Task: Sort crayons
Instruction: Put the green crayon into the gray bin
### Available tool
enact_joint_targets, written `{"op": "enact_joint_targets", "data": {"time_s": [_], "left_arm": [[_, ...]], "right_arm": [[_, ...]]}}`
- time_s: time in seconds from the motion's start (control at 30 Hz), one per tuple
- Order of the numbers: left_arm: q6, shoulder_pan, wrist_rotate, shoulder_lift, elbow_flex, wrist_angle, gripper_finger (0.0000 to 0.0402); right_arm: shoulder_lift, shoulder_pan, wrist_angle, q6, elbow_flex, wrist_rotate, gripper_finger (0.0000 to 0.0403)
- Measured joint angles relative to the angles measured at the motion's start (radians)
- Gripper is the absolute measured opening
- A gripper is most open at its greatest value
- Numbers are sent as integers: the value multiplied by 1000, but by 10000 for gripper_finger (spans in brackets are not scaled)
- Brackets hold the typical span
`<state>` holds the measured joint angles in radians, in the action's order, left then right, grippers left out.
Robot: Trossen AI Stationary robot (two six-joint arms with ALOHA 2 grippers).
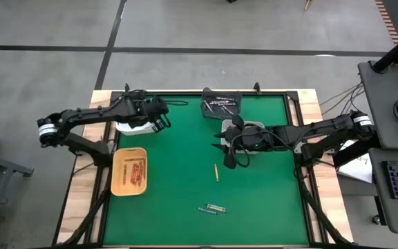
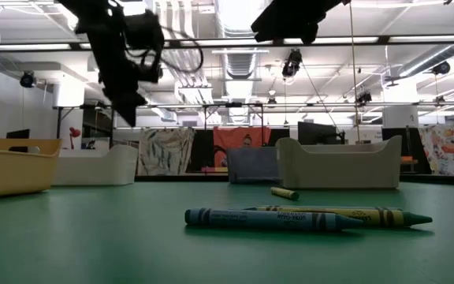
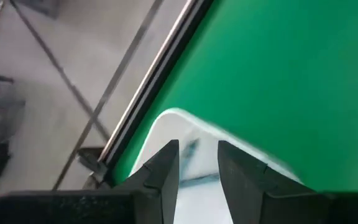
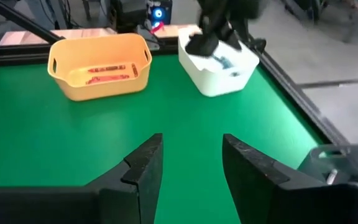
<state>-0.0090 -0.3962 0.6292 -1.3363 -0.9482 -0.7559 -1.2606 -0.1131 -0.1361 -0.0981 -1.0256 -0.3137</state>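
Four bins stand on the green table [image 1: 254,200]: a yellow bin [image 1: 129,171] near the left edge, a white bin [image 1: 131,127] behind it, a grey bin [image 1: 220,104] at the far edge, and a cream bin [image 1: 249,129] mostly covered by the right arm. The left claw [image 1: 159,122] hangs over the white bin, its fingers [image 3: 166,171] a narrow gap apart with nothing between them; something blue-green lies blurred in the bin below. The right claw [image 1: 231,160] hovers above the bare mat just in front of the cream bin, fingers part open and empty.

Loose crayons on the mat number three that I can count: one yellow crayon [image 1: 216,173] alone near the middle, and, closer to the front edge, a blue crayon [image 2: 270,220] lying just beside a yellow-green crayon [image 2: 345,213]. Red crayons [image 4: 107,72] lie in the yellow bin, several, too small to count. The grey bin holds pale sticks, number unclear.
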Motion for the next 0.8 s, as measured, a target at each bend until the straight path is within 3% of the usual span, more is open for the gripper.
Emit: {"op": "enact_joint_targets", "data": {"time_s": [0.37,0.6,0.8], "left_arm": [[-290,345,39,124,-19,70,94],[-375,595,207,98,-1,228,94],[-376,729,309,54,1,387,94]], "right_arm": [[0,0,-55,-150,0,88,141],[0,-2,-54,-242,0,160,140],[-6,-3,-55,-287,-9,213,138]]}}
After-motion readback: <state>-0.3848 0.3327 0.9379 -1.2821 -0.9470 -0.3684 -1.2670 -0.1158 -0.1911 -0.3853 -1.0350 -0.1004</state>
